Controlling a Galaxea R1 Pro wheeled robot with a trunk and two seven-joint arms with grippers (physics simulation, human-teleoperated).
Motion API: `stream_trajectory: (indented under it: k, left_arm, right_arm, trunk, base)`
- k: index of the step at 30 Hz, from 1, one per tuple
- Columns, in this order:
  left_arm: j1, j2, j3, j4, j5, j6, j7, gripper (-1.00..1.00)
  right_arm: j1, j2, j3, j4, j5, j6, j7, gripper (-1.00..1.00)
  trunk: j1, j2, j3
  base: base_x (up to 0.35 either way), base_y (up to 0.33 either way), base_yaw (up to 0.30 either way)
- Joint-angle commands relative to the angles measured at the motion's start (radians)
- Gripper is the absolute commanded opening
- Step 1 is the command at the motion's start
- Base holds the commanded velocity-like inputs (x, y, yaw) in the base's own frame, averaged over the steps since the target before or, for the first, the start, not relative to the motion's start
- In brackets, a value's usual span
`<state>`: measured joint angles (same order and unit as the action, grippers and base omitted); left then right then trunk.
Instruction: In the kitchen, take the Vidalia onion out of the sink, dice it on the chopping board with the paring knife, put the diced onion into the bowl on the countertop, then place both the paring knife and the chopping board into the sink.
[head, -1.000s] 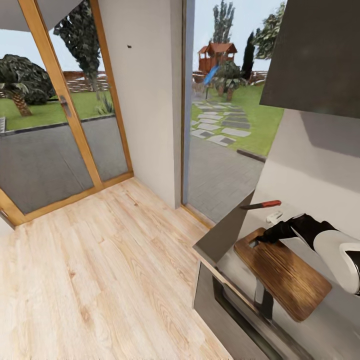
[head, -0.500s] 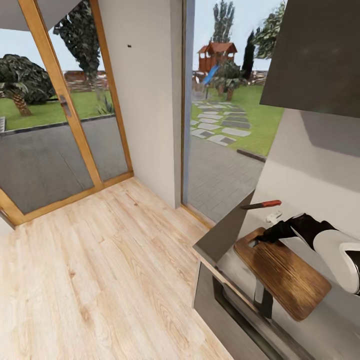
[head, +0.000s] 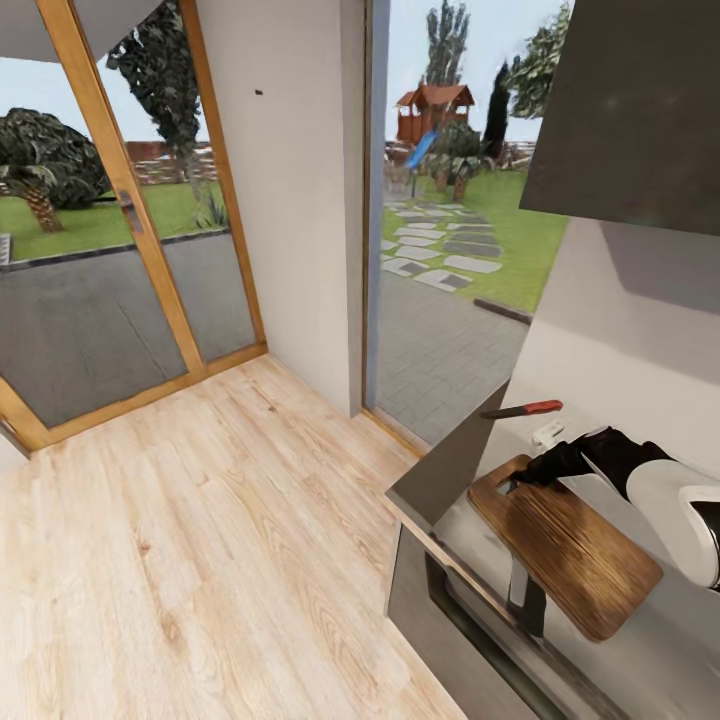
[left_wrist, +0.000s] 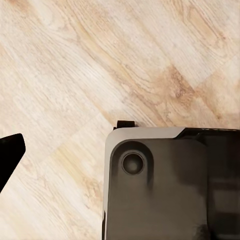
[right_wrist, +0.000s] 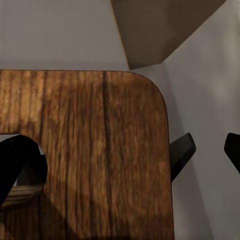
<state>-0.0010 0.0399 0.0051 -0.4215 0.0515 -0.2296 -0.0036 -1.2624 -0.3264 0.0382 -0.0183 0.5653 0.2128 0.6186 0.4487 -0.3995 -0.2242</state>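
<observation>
Wooden chopping board (head: 565, 545) | right hand (head: 527, 478) at its far end | grip state unclear

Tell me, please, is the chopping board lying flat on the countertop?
No: the board is raised off the countertop, with the right gripper at its handle end.

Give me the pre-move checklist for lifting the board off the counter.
1. Chopping board lies flat on the countertop: not ok; it is raised.
2. Right claw at the board's far end, by its handle hole: ok.
3. Claw closed on the board: not ok; the wrist view shows its fingers apart.
4. Paring knife off the board, on the countertop beyond it: ok.
5. Visible board surface free of onion bits: ok.
6. Route to the sink: cannot tell.
</observation>
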Motion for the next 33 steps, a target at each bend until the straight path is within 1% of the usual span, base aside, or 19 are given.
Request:
stream_trajectory:
  k: [1, 9, 10, 27, 33]
  left_arm:
    - [0.0, 0.0, -0.001, 0.0, 0.005, -0.002, 0.0, 1.0]
    - [0.0, 0.0, -0.001, 0.0, 0.005, -0.002, -0.001, 1.0]
    - [0.0, 0.0, -0.001, 0.0, 0.005, -0.002, -0.001, 1.0]
    - [0.0, 0.0, -0.001, 0.0, 0.005, -0.002, -0.001, 1.0]
    - [0.0, 0.0, -0.001, 0.0, 0.005, -0.002, -0.001, 1.0]
  right_arm:
    - [0.023, 0.0, 0.02, 0.0, 0.002, 0.003, 0.0, 1.0]
    - [0.023, 0.0, 0.02, 0.0, 0.002, 0.003, 0.0, 1.0]
    - [0.023, 0.0, 0.02, 0.0, 0.002, 0.003, 0.0, -1.0]
    - [0.023, 0.002, 0.019, 0.0, 0.003, 0.006, -0.004, -1.0]
    - [0.023, 0.003, 0.016, -0.002, -0.005, 0.011, -0.003, -1.0]
  trunk:
    - [0.001, 0.0, -0.002]
    - [0.001, 0.0, -0.002]
    - [0.001, 0.0, -0.002]
    - [0.001, 0.0, -0.002]
    - [0.001, 0.0, -0.002]
  base:
    - [0.0, 0.0, 0.0]
    - [0.0, 0.0, 0.0]
    - [0.0, 0.0, 0.0]
    - [0.0, 0.0, 0.0]
    - [0.0, 0.0, 0.0]
